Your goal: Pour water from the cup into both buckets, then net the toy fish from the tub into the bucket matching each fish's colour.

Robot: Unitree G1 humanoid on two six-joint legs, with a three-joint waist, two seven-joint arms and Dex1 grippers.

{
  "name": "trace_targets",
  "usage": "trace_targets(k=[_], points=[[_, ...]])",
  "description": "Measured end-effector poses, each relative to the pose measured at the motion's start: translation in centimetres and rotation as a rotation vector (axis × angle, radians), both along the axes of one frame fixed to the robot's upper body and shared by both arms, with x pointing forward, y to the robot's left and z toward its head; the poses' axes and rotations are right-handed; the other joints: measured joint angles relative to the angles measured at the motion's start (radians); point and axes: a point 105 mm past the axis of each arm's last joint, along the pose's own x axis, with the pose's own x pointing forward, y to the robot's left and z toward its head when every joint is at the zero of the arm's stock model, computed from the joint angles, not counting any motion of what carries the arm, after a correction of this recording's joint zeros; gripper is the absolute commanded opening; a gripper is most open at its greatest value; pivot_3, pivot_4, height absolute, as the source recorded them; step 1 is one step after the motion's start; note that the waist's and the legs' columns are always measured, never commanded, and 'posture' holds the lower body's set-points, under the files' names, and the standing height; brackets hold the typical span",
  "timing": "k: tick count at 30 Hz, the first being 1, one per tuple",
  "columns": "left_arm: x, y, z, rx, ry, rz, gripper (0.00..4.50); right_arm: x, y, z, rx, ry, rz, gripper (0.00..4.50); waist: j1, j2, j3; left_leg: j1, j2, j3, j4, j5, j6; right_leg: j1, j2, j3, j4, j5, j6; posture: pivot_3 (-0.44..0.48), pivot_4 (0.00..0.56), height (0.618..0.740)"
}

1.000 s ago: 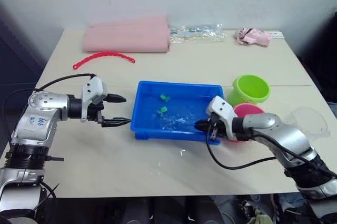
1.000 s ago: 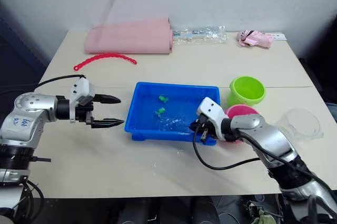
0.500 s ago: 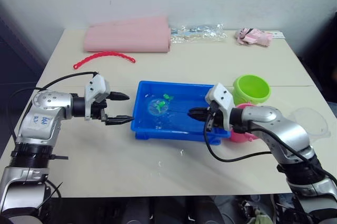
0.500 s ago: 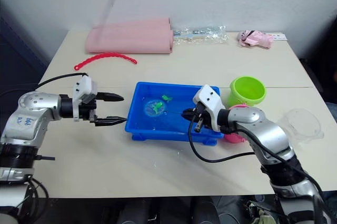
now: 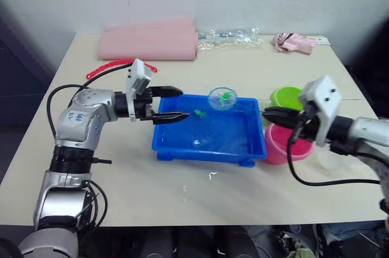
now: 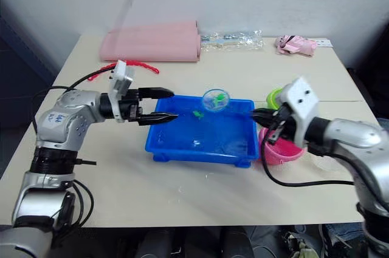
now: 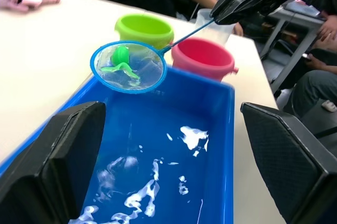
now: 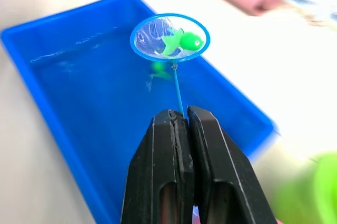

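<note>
The blue tub [image 5: 206, 155] holds shallow water in the middle of the table. Above its far rim hangs the net [image 5: 222, 98] with a green toy fish [image 8: 181, 40] lying in the mesh. My right gripper [image 5: 265, 113] is shut on the net's thin handle, above the pink bucket [image 5: 281, 145]. The lime green bucket [image 5: 285, 96] stands just behind the pink one. Another green fish [image 5: 198, 113] floats in the tub. My left gripper [image 5: 185, 103] is open and empty over the tub's left rim. The clear cup [image 7: 218, 33] stands to the right of the buckets.
A pink rolled cloth [image 5: 148, 39], a clear plastic bag [image 5: 228, 35] and a small pink item [image 5: 293, 42] lie along the far table edge. A red beaded strip [image 5: 100, 70] lies left of the tub. A seated person [image 7: 316, 81] is beyond the table's right side.
My right gripper has lifted the net out of the water with a green fish in it and drawn it back toward the buckets. My left gripper has moved right, over the tub's left rim.
</note>
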Motion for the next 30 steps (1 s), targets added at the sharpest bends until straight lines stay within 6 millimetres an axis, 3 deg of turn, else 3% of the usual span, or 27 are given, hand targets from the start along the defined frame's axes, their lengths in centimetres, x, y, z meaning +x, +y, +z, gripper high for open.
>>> trace_targets(k=[11,17,22,27,30], points=[[0.3,-1.0,-0.1,0.008,-0.047,-0.035,4.47,0.1,-8.1,1.7,-0.244,-0.106,-0.294,0.00,0.012,0.000,0.000,0.000,0.000,0.001,0.000,0.000,0.000,0.000,0.000,0.000,-0.001,0.000,0.000,0.000,0.150,0.738],[0.3,-1.0,0.0,0.011,-0.064,-0.036,4.47,0.7,-10.6,1.3,-0.507,-0.216,-0.351,0.00,0.012,0.000,0.000,0.000,0.000,0.001,0.000,0.000,0.000,0.000,0.000,0.000,-0.001,0.000,0.000,0.000,0.150,0.738],[0.3,-0.8,-0.1,0.024,-0.070,-0.031,4.47,1.5,-11.7,0.2,-0.809,-0.298,-0.295,0.00,0.012,0.000,0.000,0.001,0.000,0.001,0.000,0.001,-0.001,0.000,0.000,0.001,0.000,0.000,0.000,0.000,0.150,0.738],[0.4,-0.4,0.0,0.038,-0.074,-0.016,4.47,1.5,-12.1,0.1,-1.248,-0.460,-0.112,0.00,0.010,0.000,0.000,0.001,0.000,0.002,0.000,0.001,-0.002,0.000,0.000,0.001,-0.001,0.000,0.000,0.000,0.150,0.738],[0.4,-0.3,0.0,0.039,-0.074,-0.014,4.47,1.5,-12.4,0.2,-1.378,-0.536,-0.045,0.00,0.010,0.000,0.000,0.001,0.000,0.002,0.000,0.001,-0.002,0.000,0.000,0.001,-0.001,0.000,0.000,0.000,0.150,0.738]])
